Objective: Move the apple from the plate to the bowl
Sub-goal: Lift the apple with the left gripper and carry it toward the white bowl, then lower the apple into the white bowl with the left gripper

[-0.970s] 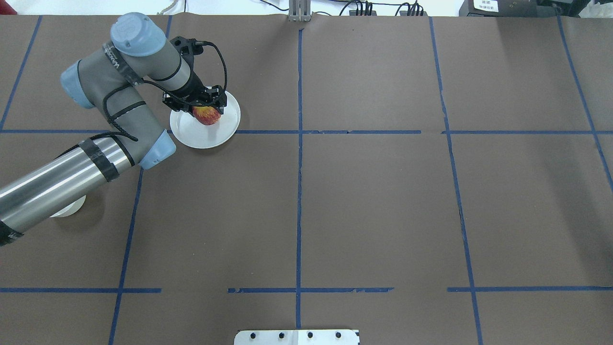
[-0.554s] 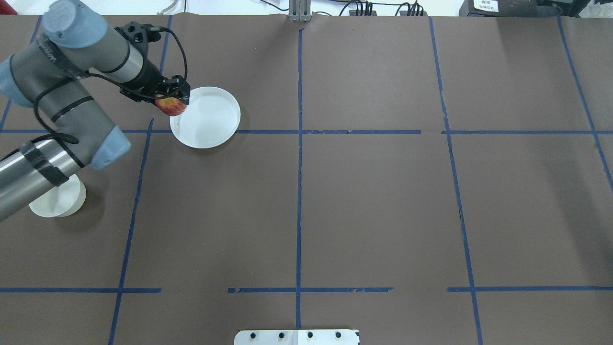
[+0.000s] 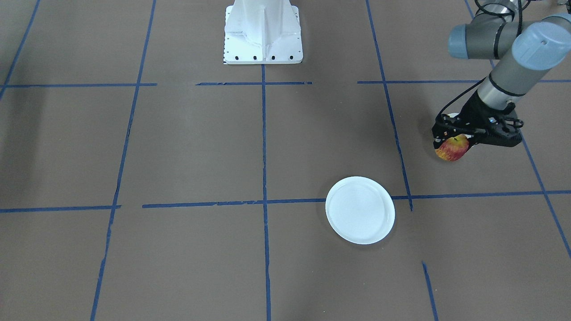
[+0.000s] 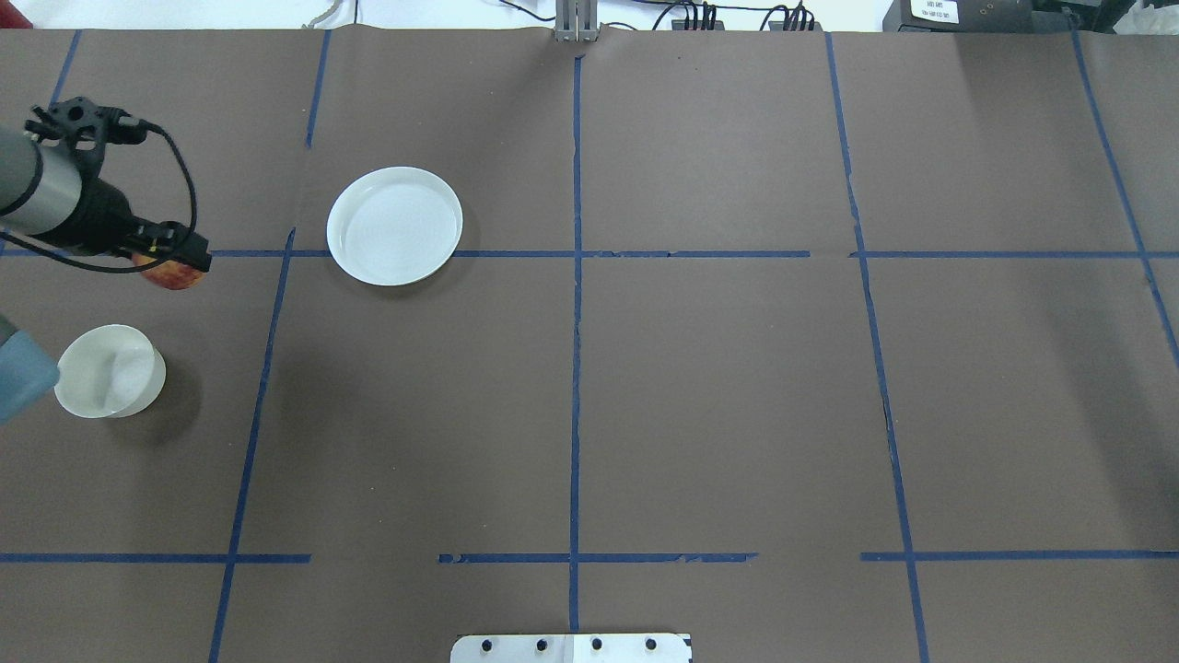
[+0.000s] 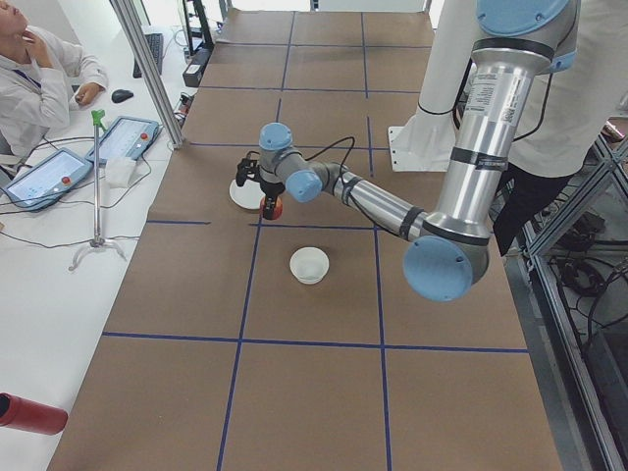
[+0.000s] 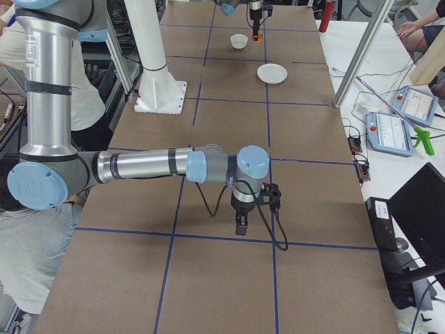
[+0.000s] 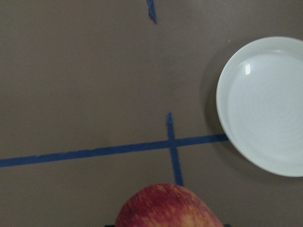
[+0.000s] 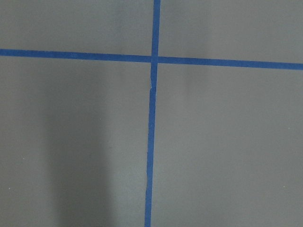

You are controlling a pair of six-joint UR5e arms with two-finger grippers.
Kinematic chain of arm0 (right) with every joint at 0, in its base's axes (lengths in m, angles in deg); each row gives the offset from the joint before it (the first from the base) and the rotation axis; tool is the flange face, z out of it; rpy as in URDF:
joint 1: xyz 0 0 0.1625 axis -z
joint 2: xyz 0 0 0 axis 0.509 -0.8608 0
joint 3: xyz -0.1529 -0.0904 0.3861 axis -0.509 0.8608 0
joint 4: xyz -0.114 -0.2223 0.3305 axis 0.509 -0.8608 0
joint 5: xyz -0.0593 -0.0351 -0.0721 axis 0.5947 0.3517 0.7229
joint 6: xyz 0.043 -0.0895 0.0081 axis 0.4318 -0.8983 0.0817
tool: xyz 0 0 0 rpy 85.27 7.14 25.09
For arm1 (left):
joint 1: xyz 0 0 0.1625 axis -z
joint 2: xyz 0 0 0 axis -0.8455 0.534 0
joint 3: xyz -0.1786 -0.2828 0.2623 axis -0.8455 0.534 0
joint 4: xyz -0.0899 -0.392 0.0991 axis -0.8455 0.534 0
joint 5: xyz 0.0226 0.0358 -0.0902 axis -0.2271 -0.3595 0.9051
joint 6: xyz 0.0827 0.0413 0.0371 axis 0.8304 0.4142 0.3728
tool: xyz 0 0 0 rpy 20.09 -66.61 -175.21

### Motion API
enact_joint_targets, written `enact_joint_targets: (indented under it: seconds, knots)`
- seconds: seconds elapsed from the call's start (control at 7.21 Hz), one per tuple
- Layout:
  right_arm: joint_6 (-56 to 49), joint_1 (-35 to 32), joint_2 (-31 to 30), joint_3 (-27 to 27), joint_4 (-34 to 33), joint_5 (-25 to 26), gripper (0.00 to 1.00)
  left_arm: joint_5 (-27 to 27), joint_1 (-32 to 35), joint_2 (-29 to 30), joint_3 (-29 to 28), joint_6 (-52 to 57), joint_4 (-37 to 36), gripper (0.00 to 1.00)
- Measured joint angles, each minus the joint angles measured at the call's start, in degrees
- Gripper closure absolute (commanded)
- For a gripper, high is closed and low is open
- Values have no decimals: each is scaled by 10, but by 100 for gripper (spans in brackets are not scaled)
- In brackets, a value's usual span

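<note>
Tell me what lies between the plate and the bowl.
Overhead view: only brown paper and a blue tape line between plate and bowl; the apple hangs off to one side.

In the overhead view the left gripper covers most of the apple, and the picture's left edge cuts off the left arm. From across the table the bowl is only a white sliver behind that gripper. The left wrist view's bottom edge crops the apple, and its right edge crops the plate. The right gripper shows only from the side, so its jaw spacing cannot be told.
</note>
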Motion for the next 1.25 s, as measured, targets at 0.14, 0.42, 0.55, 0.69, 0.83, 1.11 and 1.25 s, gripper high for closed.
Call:
enact_joint_targets:
  seconds: [0.14,0.42,0.55,0.69,0.83,1.11,1.25]
  knots:
    - [0,0,0,0,0,0,0,1,15,-37,12,39,0,100]
    - [0,0,0,0,0,0,0,30,26,-73,0,74,3,100]
    - [0,0,0,0,0,0,0,52,25,-75,-17,78,4,100]
    - [0,0,0,0,0,0,0,75,24,-75,-31,80,5,100]
    - [0,0,0,0,0,0,0,97,23,-75,-41,80,5,100]
    - [0,0,0,0,0,0,0,115,22,-72,-52,76,6,100]
    - [0,0,0,0,0,0,0,117,22,-68,-59,75,6,100]
